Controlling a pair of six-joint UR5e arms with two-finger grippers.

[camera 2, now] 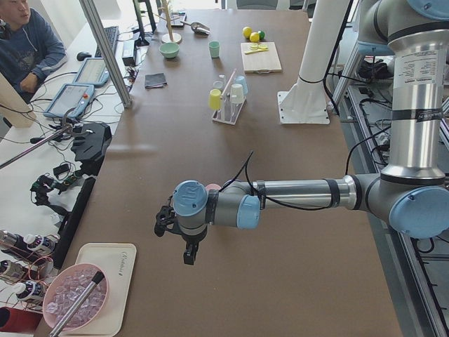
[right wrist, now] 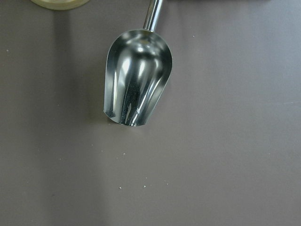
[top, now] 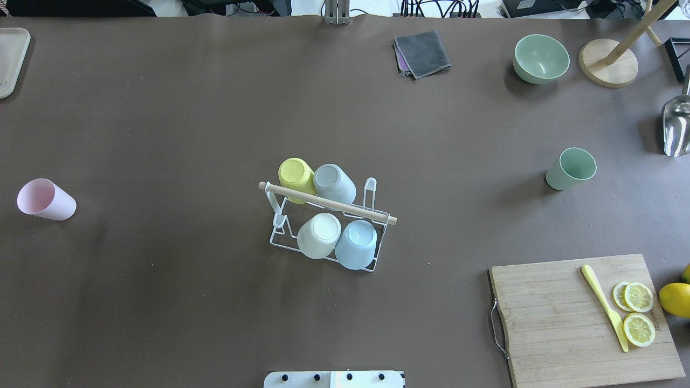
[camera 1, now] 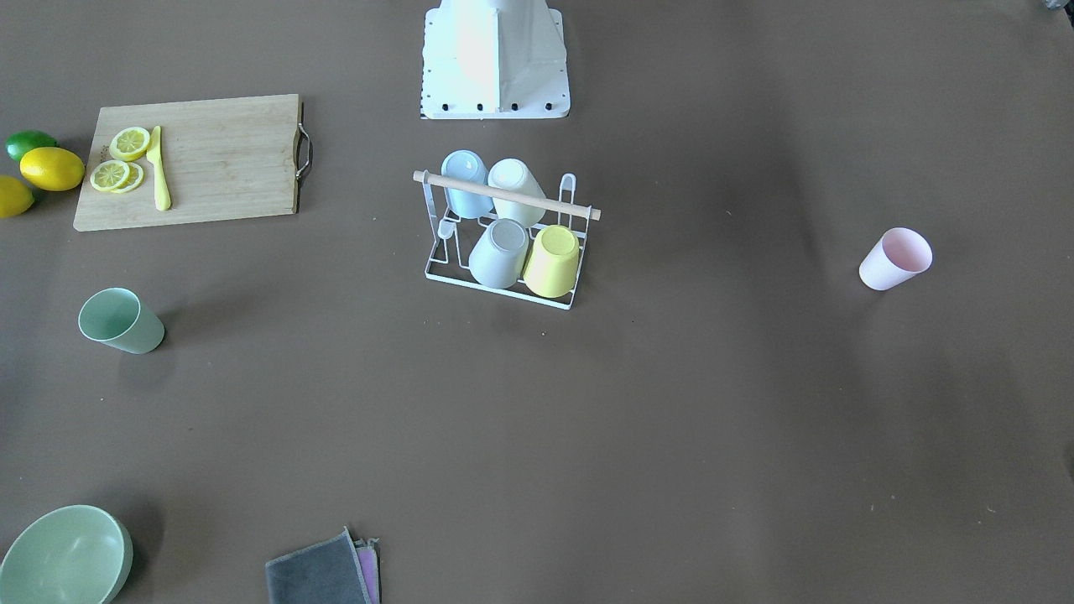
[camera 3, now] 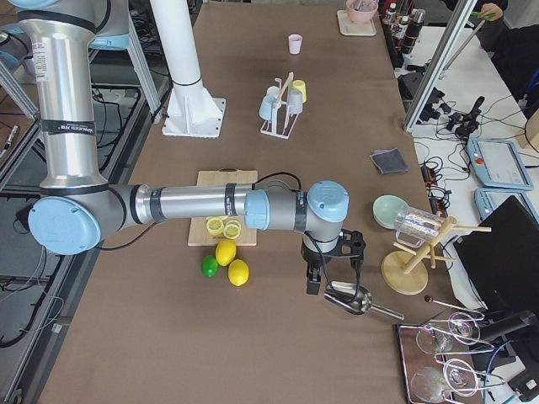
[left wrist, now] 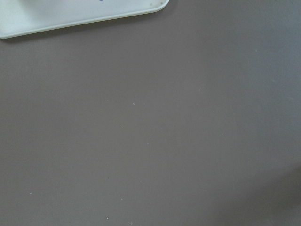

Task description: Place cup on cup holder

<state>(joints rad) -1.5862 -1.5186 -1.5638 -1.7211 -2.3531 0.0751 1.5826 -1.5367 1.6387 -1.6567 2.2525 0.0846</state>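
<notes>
The pink cup (top: 46,199) stands upright on the desk (top: 161,108), just beyond the left tool (camera 2: 181,237). Whether that tool is spread, I cannot tell. The cup is likely light, stiff, slick plastic: pinch one wall at the rim.

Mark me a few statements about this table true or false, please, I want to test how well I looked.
1. Four cups, the yellow cup, grey cup, white cup and blue cup, sit upside down on the cup holder. True.
2. The pink cup is on the holder too. False: it stands alone on the table, far off to one side.
3. A yellow knife lies on the cutting board beside lemon slices. True.
4. The green cup sits inside the green bowl. False: it stands by itself, apart from the bowl.
5. The metal scoop is empty. True.
</notes>
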